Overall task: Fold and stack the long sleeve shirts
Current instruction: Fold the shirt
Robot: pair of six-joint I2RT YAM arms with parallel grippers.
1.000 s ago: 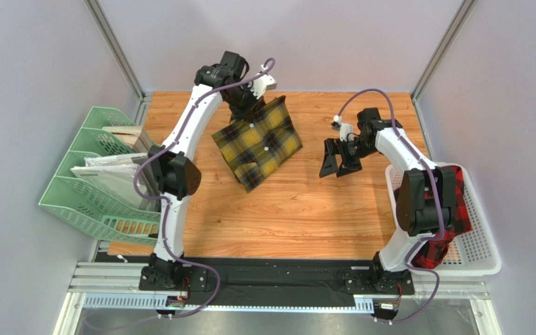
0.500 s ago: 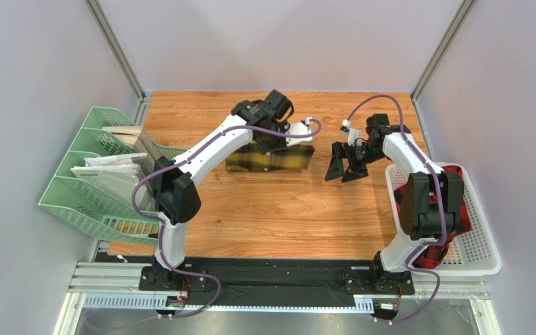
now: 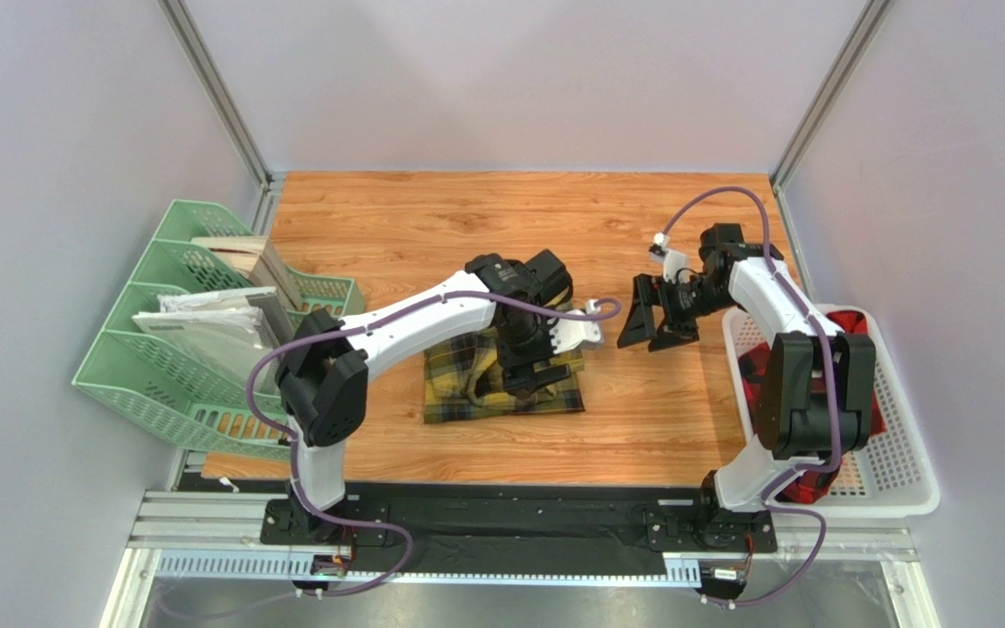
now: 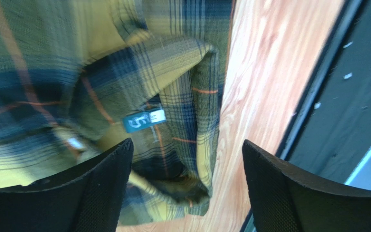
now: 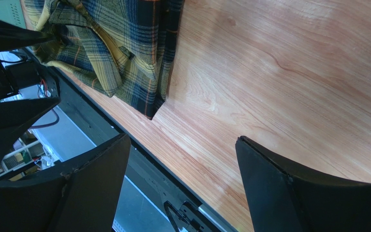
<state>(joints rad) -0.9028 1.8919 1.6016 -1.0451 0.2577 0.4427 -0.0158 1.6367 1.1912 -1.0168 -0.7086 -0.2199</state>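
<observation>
Hovering over folded yellow shirt [image 3: 449, 393] on table [image 3: 403, 223]: left gripper [image 4: 187, 147], jaws spread wide, gripping nothing. Right gripper [image 3: 656, 327] near shirt's edge, likewise spread, empty.

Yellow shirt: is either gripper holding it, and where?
Nothing is held. The left gripper hangs open over the yellow shirt; the right gripper is open over the table.

a small blue tag [image 4: 144, 121] is seen sewn inside the yellow-and-black plaid shirt [image 4: 42, 63]; its white print reads 'S'
</observation>
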